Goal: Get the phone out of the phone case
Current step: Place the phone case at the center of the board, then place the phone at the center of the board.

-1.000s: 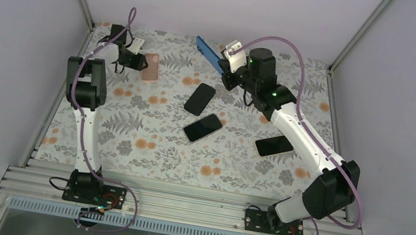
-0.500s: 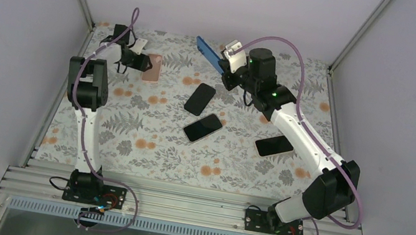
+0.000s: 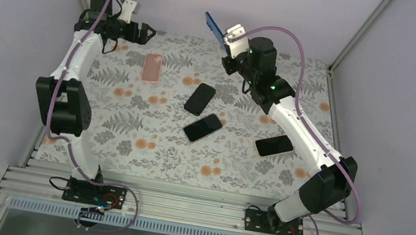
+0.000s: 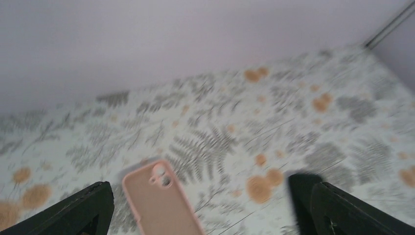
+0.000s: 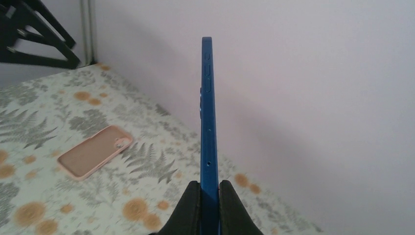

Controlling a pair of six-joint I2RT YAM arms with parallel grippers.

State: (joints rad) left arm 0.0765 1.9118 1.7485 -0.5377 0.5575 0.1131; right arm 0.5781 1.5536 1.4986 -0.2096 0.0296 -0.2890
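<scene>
The right gripper [image 5: 209, 188] is being kept clamped on the lower end of the blue phone case [image 5: 208, 112], which is being held in the air near the back wall, clear of the table [image 3: 127, 136]. The left gripper [image 3: 146, 33] is being held with its jaws wide apart and nothing between them, raised over the far left corner, well apart from the blue phone case.

Only a short stretch of the blue phone case is being pinched, so a pull or twist at the free end is judged likely to pivot it or slip it out of the jaws and onto the black phones [image 3: 202, 127] lying below. Whether a phone is seated inside cannot be told edge-on.

Its long axis is being pointed straight out from the fingertips, up and toward the far left, with the thin buttoned edge being turned to the wrist camera. A pink case [image 4: 159, 200] is being left flat beneath the left gripper.
</scene>
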